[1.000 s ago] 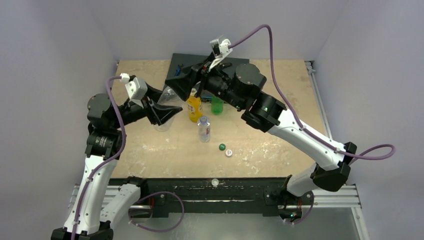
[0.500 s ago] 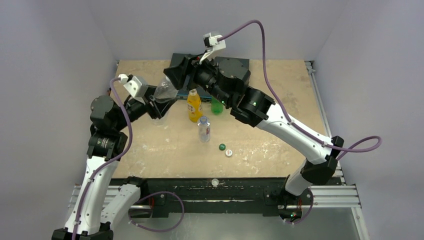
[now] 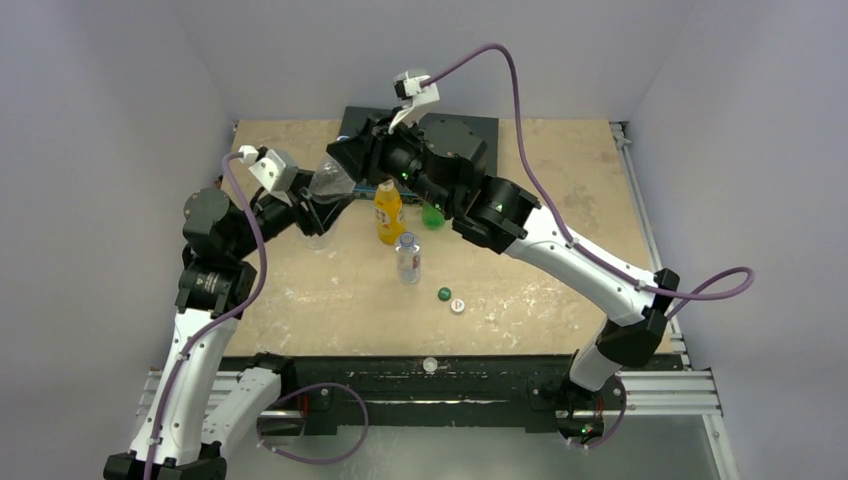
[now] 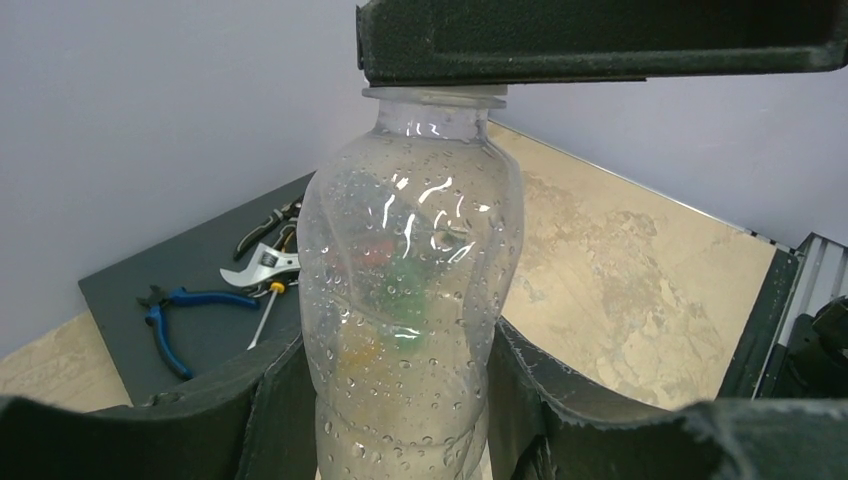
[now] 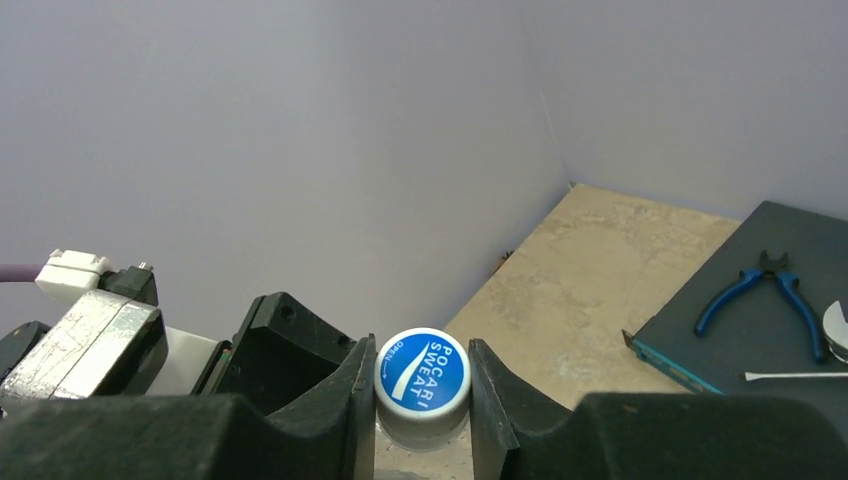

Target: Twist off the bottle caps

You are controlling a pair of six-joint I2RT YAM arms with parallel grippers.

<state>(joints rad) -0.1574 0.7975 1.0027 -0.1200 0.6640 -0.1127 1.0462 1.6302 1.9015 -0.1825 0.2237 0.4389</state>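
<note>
Blue cap (image 5: pixel 422 372) sits pinched between the two fingers of the right gripper (image 5: pixel 420 388), jaws closed against its rim and its printed face toward the wrist camera; the grip is judged to be set for twisting; just beyond those fingertips the larger clear bottle (image 4: pixel 410 260) is clamped round its body by the left gripper (image 4: pixel 400 405), neck tilted toward the right arm, a hold judged to brace it against the turn; cap seated on the neck, not yet off; well clear of both grippers, toward the arm bases, stand the orange-yellow bottle (image 3: pixel 388 212), green bottle (image 3: pixel 433 213) and blue-labelled bottle (image 3: pixel 408 257); a dark green cap (image 3: pixel 444 294) and a white cap (image 3: pixel 458 306) lie loose nearby.
</note>
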